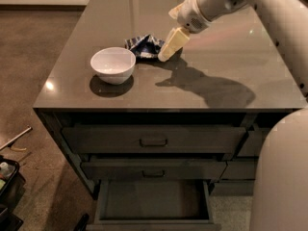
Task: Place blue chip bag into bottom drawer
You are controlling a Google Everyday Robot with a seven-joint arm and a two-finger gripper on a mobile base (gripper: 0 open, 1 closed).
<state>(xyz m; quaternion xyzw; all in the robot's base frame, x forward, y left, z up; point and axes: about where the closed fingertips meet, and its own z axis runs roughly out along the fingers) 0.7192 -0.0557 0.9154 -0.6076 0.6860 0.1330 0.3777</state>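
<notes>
Your gripper (166, 55) touched the blue chip bag (143, 46) at its 3 o'clock edge, for pickup; its grasp was open. Bottom drawer (153, 202) stood open, ready.

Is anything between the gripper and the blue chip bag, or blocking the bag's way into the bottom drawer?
Nothing visible. The gripper is at the right edge of the blue chip bag; the white bowl stands front-left of the bag, not between them. The bottom drawer is pulled open below, nothing seen inside.
</notes>
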